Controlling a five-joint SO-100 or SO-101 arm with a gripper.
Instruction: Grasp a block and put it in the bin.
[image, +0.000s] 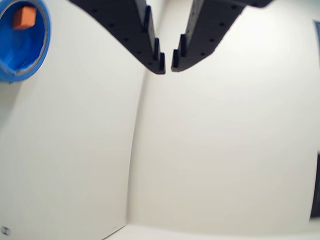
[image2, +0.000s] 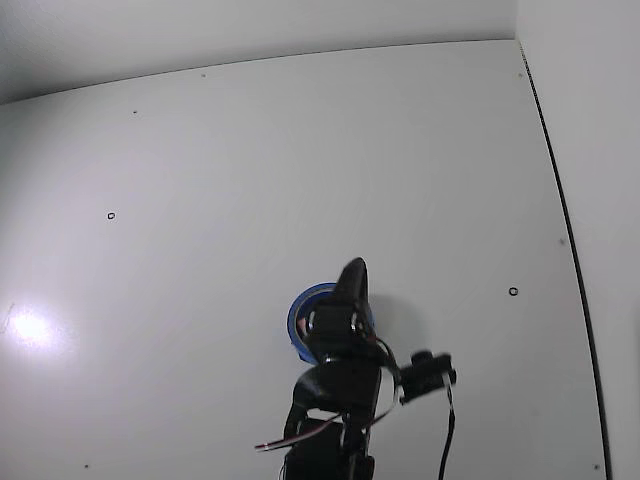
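The block (image: 24, 17), a small orange-red cube with plain matte faces, lies inside the bin (image: 44, 47) in the wrist view, resting on the deep blue floor near the far wall, so by the look of things the drop is already made and the task seems finished or nearly so. The bin is round and shallow, with a thick paler blue rim that looks smooth, like plastic or tape; in the fixed view only an arc of it (image2: 296, 312) shows, the rest hidden behind the arm (image2: 340, 370), and only a bit of the cube can be seen there. The gripper (image: 168, 63) hangs over bare white table (image: 210, 160), off to the right of the bin in the wrist view, its two black stepped fingers (image: 150, 50) drawn close with only a thin slit between the tips and nothing held. That empty, nearly closed pose away from the bin fits an arm clear of its load. The table is flat, smooth and faintly glossy, with a line where it meets the wall.
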